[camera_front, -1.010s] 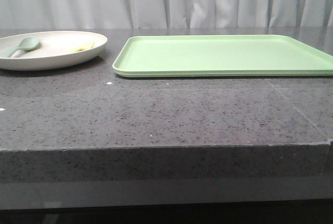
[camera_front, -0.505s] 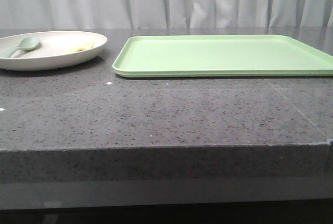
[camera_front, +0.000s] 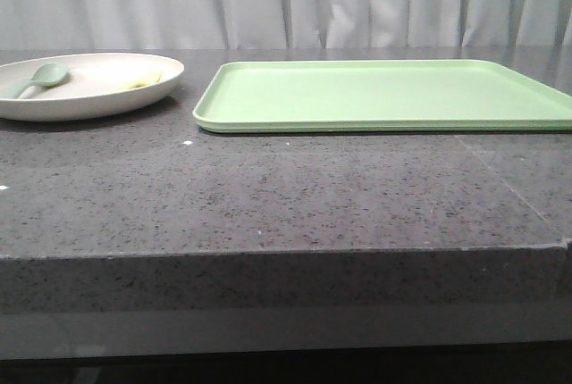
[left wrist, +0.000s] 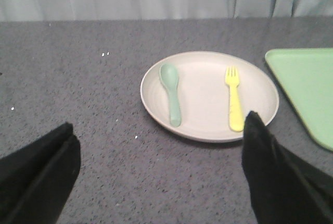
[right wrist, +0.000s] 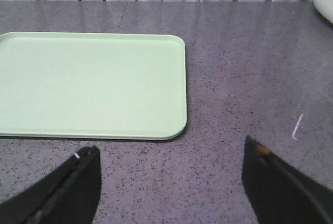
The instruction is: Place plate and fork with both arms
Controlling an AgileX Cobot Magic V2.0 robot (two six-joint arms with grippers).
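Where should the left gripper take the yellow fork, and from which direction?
Probably the handle's middle, from straight above. The fork lies flat inside the plate, tines away from the camera, well apart from the spoon. The raised rim blocks a low sideways approach. The open left gripper should set its fingers across the narrow handle, either side of it.

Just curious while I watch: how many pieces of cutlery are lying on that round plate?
2. A green spoon and a yellow fork lie apart, side by side, on the plate. None shows elsewhere.
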